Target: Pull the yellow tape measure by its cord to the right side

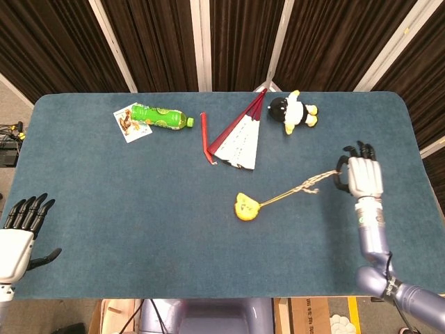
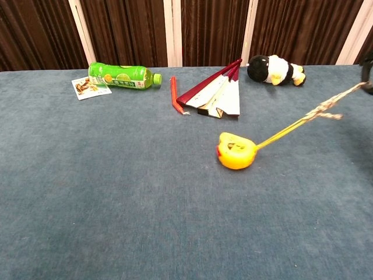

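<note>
The right hand (image 1: 363, 176) sits near the right edge of the table (image 1: 104, 209), fingers curled around the end of the cord (image 1: 306, 188), which it holds taut. In the chest view only a dark sliver of this hand shows at the right border, with the cord (image 2: 326, 108) running up to it. From the hand the braided cord slopes down and leftward into a thin yellow strap that meets the yellow tape measure (image 1: 245, 207), which lies on the blue cloth right of the table's centre, between the centre and the hand; the chest view shows it (image 2: 236, 150) tilted slightly with its strap side lifted. Beyond it toward the far edge lies a red and white folding fan (image 1: 238, 137) with a red strip (image 1: 204, 136) beside it, a black and white plush toy (image 1: 293, 111) nearer the far right corner, and a green bottle (image 1: 161, 116) with a card (image 1: 129, 124) toward the far left. The left hand (image 1: 21, 226) hangs off the near left corner, empty, fingers spread apart.
</note>
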### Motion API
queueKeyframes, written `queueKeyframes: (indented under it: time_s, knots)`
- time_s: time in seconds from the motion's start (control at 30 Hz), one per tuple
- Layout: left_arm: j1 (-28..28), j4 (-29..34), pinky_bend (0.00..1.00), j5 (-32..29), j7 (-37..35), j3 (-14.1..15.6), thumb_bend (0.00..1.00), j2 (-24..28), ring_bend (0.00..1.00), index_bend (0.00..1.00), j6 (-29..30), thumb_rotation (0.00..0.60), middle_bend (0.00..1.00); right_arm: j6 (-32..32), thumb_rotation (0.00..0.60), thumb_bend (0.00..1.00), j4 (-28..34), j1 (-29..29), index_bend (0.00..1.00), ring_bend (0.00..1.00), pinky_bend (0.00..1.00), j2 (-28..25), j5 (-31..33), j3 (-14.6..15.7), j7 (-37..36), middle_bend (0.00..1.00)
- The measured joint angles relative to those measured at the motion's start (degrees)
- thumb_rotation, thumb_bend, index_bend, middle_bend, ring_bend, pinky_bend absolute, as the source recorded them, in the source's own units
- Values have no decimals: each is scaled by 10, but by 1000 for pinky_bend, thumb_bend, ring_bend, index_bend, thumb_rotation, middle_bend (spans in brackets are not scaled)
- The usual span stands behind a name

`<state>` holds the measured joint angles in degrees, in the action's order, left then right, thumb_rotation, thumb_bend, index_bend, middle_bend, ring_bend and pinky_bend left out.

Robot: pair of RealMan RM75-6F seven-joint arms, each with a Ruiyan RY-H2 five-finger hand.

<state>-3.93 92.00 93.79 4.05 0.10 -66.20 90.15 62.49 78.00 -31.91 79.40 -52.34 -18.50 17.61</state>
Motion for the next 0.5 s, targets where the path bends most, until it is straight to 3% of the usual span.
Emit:
queueKeyframes:
  time_s: [0.5]
  knots:
    - [1, 1, 0, 1, 12, -1, 0, -4, 0, 0, 2, 600, 0, -18, 600, 461, -78, 2, 687, 46, 40, -39, 65, -38, -17, 251]
